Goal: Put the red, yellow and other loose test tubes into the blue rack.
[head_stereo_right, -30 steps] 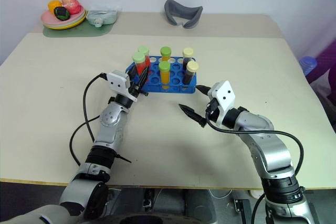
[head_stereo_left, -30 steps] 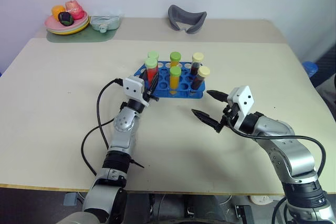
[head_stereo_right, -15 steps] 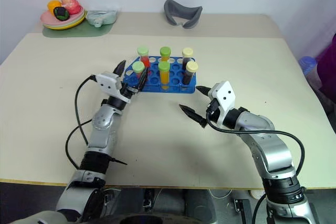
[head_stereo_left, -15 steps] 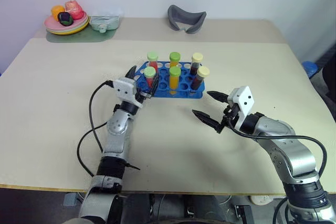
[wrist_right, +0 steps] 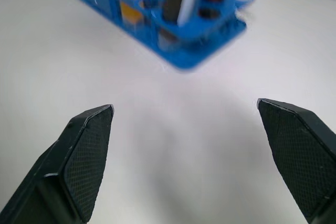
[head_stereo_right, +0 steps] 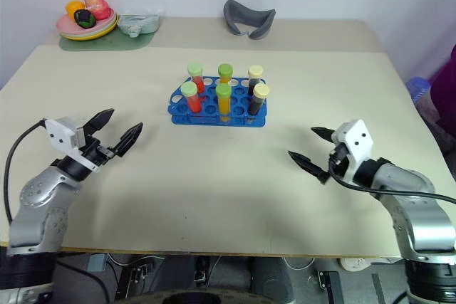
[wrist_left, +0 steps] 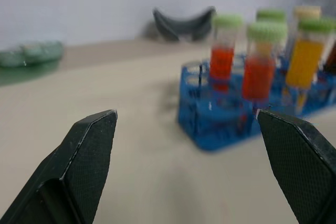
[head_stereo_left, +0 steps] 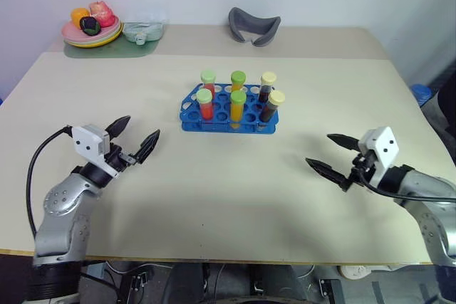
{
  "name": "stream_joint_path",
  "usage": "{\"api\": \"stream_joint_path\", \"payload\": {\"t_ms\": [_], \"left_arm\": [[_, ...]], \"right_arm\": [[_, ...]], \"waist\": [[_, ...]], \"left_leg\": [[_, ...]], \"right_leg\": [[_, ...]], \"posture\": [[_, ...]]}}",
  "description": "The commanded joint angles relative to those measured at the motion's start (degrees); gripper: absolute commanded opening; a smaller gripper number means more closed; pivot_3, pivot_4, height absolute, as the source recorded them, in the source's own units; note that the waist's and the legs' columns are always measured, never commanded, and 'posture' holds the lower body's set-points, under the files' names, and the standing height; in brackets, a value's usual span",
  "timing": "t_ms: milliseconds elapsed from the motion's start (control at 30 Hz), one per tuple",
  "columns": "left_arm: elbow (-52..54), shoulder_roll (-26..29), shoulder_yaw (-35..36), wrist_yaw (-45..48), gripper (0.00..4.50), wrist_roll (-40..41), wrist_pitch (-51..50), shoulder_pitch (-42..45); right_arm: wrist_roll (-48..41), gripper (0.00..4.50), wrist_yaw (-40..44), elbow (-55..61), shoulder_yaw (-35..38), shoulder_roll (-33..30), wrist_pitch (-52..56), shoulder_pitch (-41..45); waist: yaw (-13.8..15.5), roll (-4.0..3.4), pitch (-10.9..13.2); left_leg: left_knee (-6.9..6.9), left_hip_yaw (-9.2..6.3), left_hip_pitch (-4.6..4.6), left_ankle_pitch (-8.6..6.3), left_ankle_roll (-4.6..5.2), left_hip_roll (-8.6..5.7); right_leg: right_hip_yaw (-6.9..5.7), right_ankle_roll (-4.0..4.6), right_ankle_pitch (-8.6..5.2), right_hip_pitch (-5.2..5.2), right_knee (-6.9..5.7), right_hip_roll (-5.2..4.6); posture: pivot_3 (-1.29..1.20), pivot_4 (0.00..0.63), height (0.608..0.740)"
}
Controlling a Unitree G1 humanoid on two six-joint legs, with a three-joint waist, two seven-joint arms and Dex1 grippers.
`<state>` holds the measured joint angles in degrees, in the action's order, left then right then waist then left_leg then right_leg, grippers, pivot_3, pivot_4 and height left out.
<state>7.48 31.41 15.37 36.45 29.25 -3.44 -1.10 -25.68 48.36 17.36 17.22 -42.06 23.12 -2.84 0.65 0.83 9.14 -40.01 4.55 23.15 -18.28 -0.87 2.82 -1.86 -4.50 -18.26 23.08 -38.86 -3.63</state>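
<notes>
The blue rack (head_stereo_left: pixel 228 109) stands in the upper middle of the head view, on the tan table (head_stereo_left: pixel 235 183). Six tubes stand upright in it: two red tubes (head_stereo_left: pixel 205 103) with green caps on its left side, two yellow tubes (head_stereo_left: pixel 237 105) with green caps in its middle, and two dark tubes (head_stereo_left: pixel 269 105) with pale yellow caps on its right side. Several holes of the rack are free.

My left gripper (head_stereo_left: pixel 135 137) hangs over the table at the lower left of the frame, well apart from the rack, its fingers spread wide with nothing between them. My right gripper (head_stereo_left: pixel 333 154) hangs at the lower right, also well apart from the rack, fingers spread wide and holding nothing.

In the upper left corner, a stack of plates (head_stereo_left: pixel 90 33) bears toy fruit, beside a pale green container (head_stereo_left: pixel 142 31) on a green mat (head_stereo_left: pixel 107 48). A grey curved thing (head_stereo_left: pixel 254 25) lies at the top centre.
</notes>
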Motion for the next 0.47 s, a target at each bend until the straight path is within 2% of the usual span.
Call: {"api": "stream_joint_path", "payload": {"t_ms": [33, 267, 467], "left_arm": [[2.05, 3.18, 3.99, 2.67, 4.34, 1.46, -2.00, -2.59], [2.73, 4.12, 5.72, 3.83, 4.34, 0.52, -3.03, -5.28], [2.72, 3.85, 7.76, 3.89, 4.34, 0.49, -2.81, -7.27]], "right_arm": [[-0.85, 4.50, 2.02, -1.24, 4.28, -2.13, -1.98, -1.01], [0.07, 4.50, 2.10, -2.44, 3.60, -1.41, -4.30, -1.73], [0.94, 4.50, 0.53, -2.33, -0.08, 0.58, -4.57, 0.20]], "waist": [[-0.05, 0.00, 0.00], [0.06, -0.02, -0.01], [-0.05, -0.02, -0.01]], "left_leg": [[0.01, 0.01, -0.02, -0.02, 0.04, 0.00], [0.01, 0.02, -0.04, -0.10, 0.17, -0.02], [0.03, 0.02, -0.05, -0.10, 0.18, 0.03]], "right_leg": [[0.00, 0.00, 0.00, 0.00, 0.00, 0.00], [0.01, 0.00, 0.00, -0.03, 0.02, -0.03], [0.01, 0.01, 0.00, -0.03, 0.02, -0.01]], "posture": [[0.00, 0.150, 0.735], [0.00, 0.150, 0.735], [0.00, 0.150, 0.735]]}}
